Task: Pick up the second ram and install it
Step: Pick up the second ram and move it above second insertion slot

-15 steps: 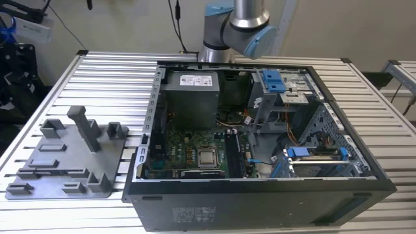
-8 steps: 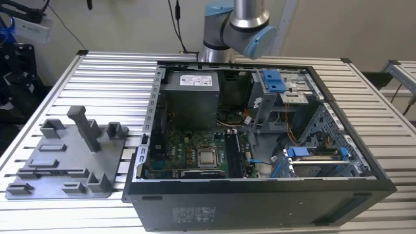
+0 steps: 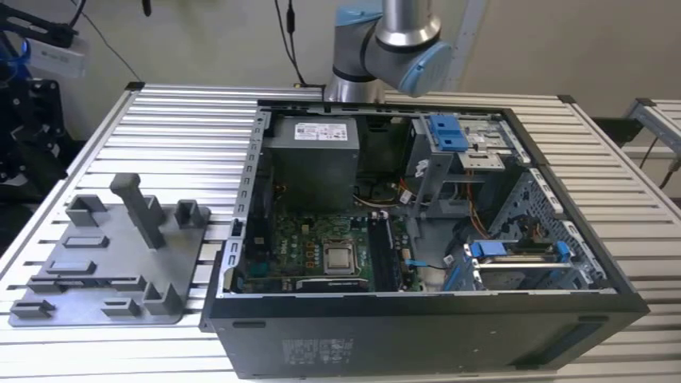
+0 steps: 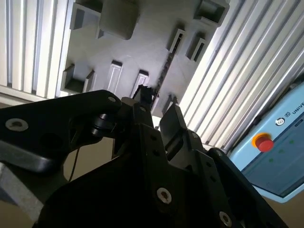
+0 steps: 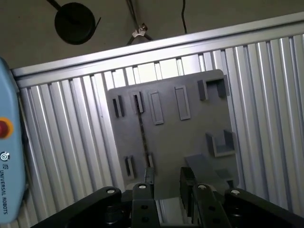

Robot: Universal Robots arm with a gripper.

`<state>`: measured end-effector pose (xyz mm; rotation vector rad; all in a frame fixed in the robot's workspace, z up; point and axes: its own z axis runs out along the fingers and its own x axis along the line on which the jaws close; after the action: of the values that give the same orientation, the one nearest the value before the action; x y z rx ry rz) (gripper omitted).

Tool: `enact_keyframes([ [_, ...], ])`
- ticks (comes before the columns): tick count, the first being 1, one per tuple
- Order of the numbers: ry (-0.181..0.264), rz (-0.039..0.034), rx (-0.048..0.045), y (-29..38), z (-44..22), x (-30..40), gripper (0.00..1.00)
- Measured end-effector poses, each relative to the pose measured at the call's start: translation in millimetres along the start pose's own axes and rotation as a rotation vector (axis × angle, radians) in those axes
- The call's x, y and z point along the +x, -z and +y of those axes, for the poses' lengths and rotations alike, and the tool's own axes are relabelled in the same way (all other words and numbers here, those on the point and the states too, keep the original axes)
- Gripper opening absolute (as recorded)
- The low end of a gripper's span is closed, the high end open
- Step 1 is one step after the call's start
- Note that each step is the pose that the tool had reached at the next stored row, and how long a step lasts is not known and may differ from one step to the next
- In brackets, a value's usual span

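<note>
My gripper (image 5: 166, 183) hangs over the grey tray (image 5: 190, 137), fingers apart, empty; the second ram (image 5: 141, 130) stands edgewise in the tray, long axis square to my closing line.

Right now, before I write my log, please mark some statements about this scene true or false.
1. The second ram stands on edge in the grey plate. True.
2. The fingers are shut on the second ram. False: they are open, empty, above the plate.
3. The computer case lies open on the slatted table. True.
4. The upright post stands inside the case. False: it stands on the plate, at the exterior view's left of the case.
</note>
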<state>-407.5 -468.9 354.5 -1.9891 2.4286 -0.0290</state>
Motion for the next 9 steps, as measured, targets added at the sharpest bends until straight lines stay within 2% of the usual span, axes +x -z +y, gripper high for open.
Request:
enact_keyframes([
  [9,0.021,-0.0013,0.0001,-9.8,0.3,0.4,0.36],
])
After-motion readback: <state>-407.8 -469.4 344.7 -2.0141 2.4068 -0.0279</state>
